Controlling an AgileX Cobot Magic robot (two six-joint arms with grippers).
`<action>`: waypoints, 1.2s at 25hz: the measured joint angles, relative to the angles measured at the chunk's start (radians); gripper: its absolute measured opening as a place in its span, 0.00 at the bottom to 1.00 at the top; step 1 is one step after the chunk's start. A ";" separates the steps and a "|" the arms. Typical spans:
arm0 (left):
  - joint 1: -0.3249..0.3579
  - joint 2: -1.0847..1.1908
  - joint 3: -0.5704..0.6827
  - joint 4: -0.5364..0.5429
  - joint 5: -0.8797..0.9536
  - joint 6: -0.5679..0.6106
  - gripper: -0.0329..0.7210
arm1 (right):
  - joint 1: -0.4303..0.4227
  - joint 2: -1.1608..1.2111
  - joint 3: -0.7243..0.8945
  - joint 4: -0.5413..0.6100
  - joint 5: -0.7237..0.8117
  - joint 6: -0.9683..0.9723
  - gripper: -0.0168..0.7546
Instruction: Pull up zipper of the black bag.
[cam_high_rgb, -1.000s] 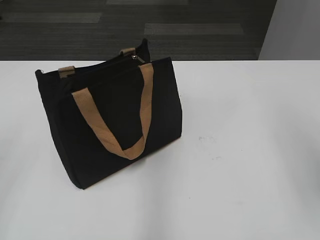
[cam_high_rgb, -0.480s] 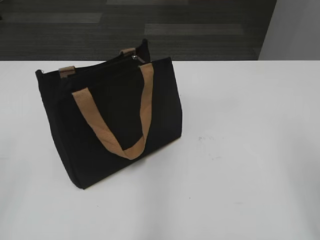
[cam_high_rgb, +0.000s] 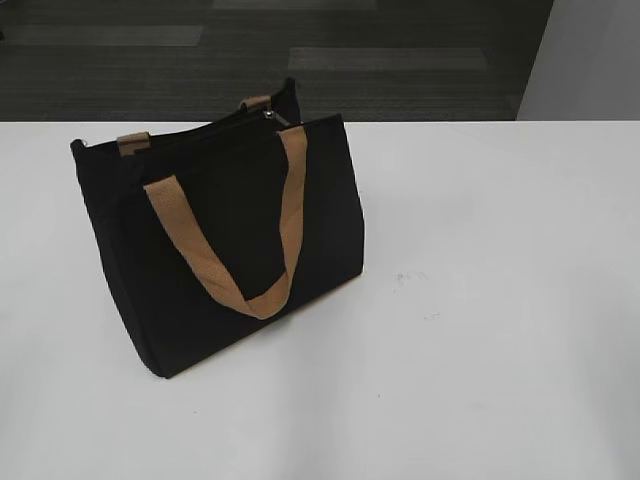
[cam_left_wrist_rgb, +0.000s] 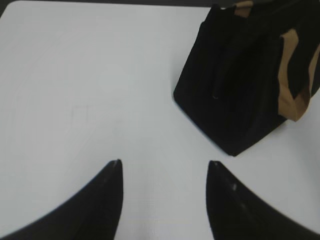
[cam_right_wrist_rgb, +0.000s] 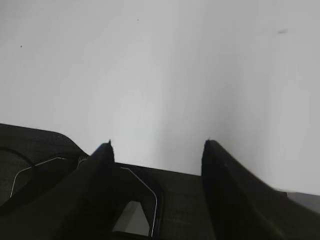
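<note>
The black bag (cam_high_rgb: 230, 240) stands upright on the white table (cam_high_rgb: 480, 300), left of middle in the exterior view, with two tan webbing handles. Its small silver zipper (cam_high_rgb: 274, 117) sits at the far right end of the top zip. No gripper shows in the exterior view. In the left wrist view the bag (cam_left_wrist_rgb: 240, 85) is at the upper right, and my left gripper (cam_left_wrist_rgb: 164, 165) is open and empty over bare table, left of and apart from it. My right gripper (cam_right_wrist_rgb: 157, 145) is open and empty over bare table; the bag is out of that view.
Dark carpet floor (cam_high_rgb: 250, 50) lies beyond the table's far edge. A dark robot base part (cam_right_wrist_rgb: 50, 190) fills the bottom of the right wrist view. White table surface stretches to the right of the bag.
</note>
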 joint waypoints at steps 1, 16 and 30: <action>0.000 -0.027 0.000 0.000 0.000 0.000 0.58 | 0.000 -0.020 0.000 0.001 0.000 0.000 0.58; 0.000 -0.086 0.000 -0.003 0.000 0.000 0.56 | 0.000 -0.377 0.015 0.005 0.022 -0.014 0.58; 0.000 -0.086 0.000 -0.003 0.000 0.000 0.55 | 0.000 -0.516 0.016 0.006 0.026 0.004 0.58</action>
